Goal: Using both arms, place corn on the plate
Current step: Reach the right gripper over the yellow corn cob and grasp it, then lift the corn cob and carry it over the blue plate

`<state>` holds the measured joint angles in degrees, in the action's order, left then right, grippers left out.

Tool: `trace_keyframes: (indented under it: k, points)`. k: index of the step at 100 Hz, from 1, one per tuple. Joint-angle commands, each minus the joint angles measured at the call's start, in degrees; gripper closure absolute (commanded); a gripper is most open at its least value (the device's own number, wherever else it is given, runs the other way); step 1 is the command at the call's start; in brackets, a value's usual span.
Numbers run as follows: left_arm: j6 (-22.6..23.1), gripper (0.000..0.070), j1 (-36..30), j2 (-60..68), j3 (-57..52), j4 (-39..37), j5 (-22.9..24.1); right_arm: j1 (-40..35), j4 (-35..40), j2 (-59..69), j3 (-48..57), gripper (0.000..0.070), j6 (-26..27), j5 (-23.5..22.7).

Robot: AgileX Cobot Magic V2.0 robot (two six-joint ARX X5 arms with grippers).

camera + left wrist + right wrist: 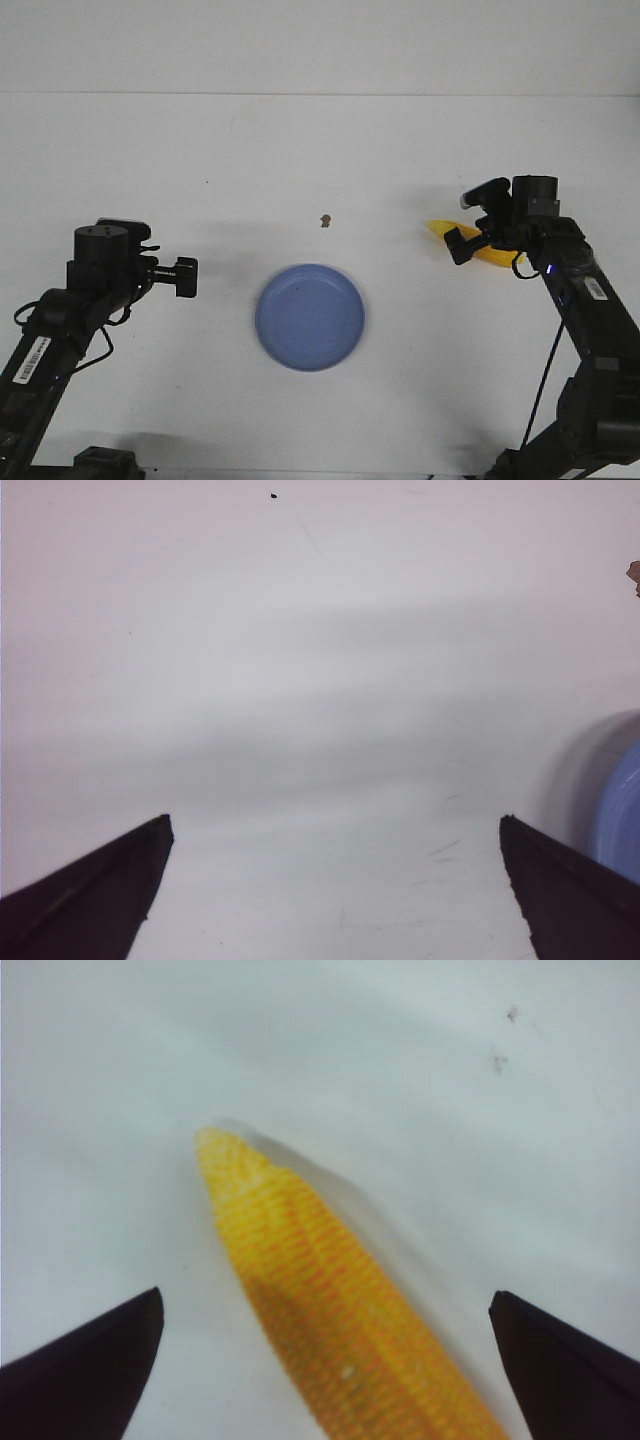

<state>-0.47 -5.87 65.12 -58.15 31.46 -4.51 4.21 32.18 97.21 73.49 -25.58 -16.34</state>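
Note:
The yellow corn [492, 256] lies on the white table at the right, partly hidden by my right gripper [470, 242]. In the right wrist view the corn [330, 1295] lies between the two open fingers, its pointed end away from the wrist, and neither finger touches it. The blue plate [310, 316] sits empty at the table's middle front. My left gripper [186, 277] is open and empty, a little left of the plate. In the left wrist view [333, 825] only bare table lies between its fingers and the plate's rim [622, 810] shows at the edge.
A tiny brown speck [324, 220] lies on the table behind the plate and also shows in the left wrist view [634, 575]. The white table [200, 160] ends at a wall at the back.

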Motion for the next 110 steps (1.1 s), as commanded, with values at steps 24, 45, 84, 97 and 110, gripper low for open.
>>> trace_keyframes:
  k: [24,45,84,97,110]
  points:
    - [0.96,0.0021,-0.04,0.55,-0.44,-0.24,0.07,0.22,-0.31,6.14,1.18,0.0000,-0.79,1.75]
    - [0.96,0.0021,-0.04,0.55,-0.44,-0.20,0.07,0.87,0.07,8.41,1.18,0.0047,0.46,3.48]
    - [0.96,0.0022,-0.04,0.55,-0.44,-0.17,0.09,-1.25,4.46,4.92,1.22,0.0426,5.20,1.99]
    - [0.96,0.0022,-0.04,0.55,-0.44,-0.15,0.09,-5.64,5.77,0.09,1.22,0.0426,8.22,-0.35]
    - [0.96,0.0022,-0.04,0.55,-0.44,-0.15,0.07,-12.46,7.15,-4.85,1.22,0.0426,12.33,-2.54]
